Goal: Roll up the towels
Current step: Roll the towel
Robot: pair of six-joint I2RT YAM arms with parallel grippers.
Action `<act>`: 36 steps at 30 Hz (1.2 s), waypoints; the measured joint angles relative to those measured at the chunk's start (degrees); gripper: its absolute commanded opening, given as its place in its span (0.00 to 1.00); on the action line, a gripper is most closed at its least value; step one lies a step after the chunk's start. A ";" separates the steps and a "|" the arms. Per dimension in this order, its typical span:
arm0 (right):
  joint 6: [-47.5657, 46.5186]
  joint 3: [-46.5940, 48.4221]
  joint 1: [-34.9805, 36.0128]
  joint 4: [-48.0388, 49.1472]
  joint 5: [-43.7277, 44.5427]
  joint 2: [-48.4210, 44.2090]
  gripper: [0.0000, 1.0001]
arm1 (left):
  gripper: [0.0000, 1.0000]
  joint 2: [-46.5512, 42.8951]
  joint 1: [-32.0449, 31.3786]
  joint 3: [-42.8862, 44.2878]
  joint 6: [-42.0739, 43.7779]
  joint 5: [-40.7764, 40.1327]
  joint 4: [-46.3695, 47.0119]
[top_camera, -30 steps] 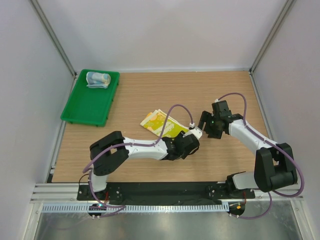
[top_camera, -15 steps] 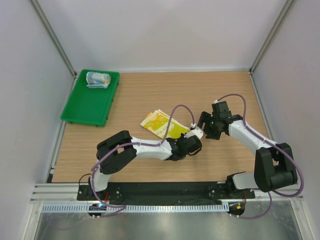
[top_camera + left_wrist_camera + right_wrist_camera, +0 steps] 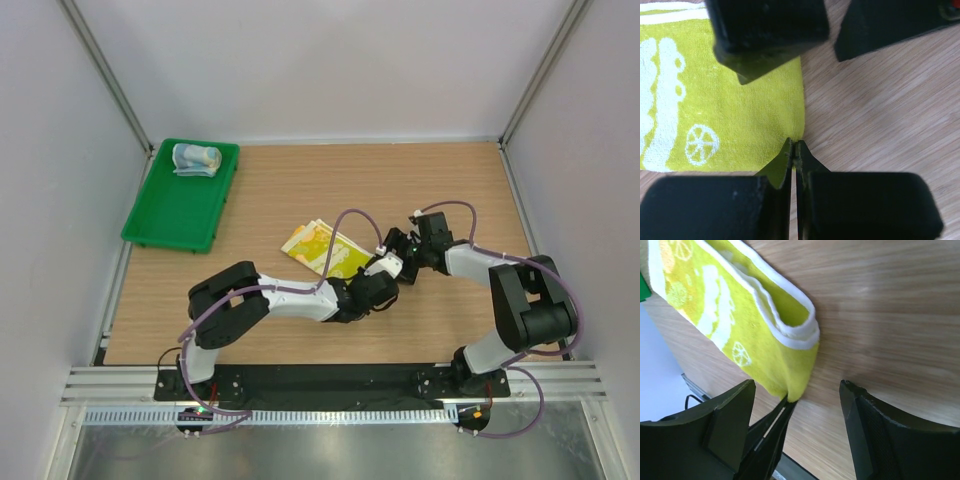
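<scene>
Lying far-left to near-right, yellow-green towel

The yellow-green towel is matt terry cloth with a fine, nubbly pile. Its white hem looks thicker and softer. The table is pale wood grain, smooth with a faint sheen. At the table's ten o'clock, the green tray is glossy moulded plastic, and the light blue towel in it looks like soft, matt cloth. The left gripper and the right gripper are matt black plastic, faintly speckled.
</scene>
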 measured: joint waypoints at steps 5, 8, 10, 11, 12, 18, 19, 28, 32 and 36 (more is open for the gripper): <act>1.31 -0.13 0.00 4.61 -1.55 2.40 0.62 | 0.00 -0.70 0.04 -0.63 -0.39 0.68 0.02; 1.36 -0.13 0.00 5.22 -0.83 3.08 0.52 | 0.00 -1.49 0.15 -1.42 -1.07 1.38 -0.07; 1.14 -0.13 0.00 5.25 -0.04 3.43 0.37 | 0.00 -2.16 0.33 -1.99 -1.55 1.86 -0.24; 0.70 -0.13 0.00 5.22 0.72 3.58 0.32 | 0.00 -2.47 0.37 -2.23 -1.70 2.10 -0.33; 0.63 -0.13 0.00 5.22 1.22 3.91 0.27 | 0.00 -2.67 0.39 -2.38 -1.86 2.19 -0.42; 0.11 -0.13 0.02 4.35 3.39 4.13 0.03 | 0.00 -2.95 0.61 -2.71 -3.28 2.71 -0.46; 0.02 -0.11 0.02 4.20 3.48 4.11 0.01 | 0.00 -2.95 0.66 -2.71 -3.43 2.78 -0.46; -1.44 0.74 0.50 -0.46 6.84 2.40 0.01 | 0.00 -4.04 0.81 -2.75 -5.97 4.87 -1.31; -2.32 1.95 0.87 -6.08 10.10 1.18 0.08 | 0.00 -5.62 0.72 -2.75 -8.09 5.84 -1.86; -2.40 3.52 1.11 -10.01 11.80 1.03 0.46 | 0.00 -6.75 0.33 -2.75 -10.97 7.02 -2.67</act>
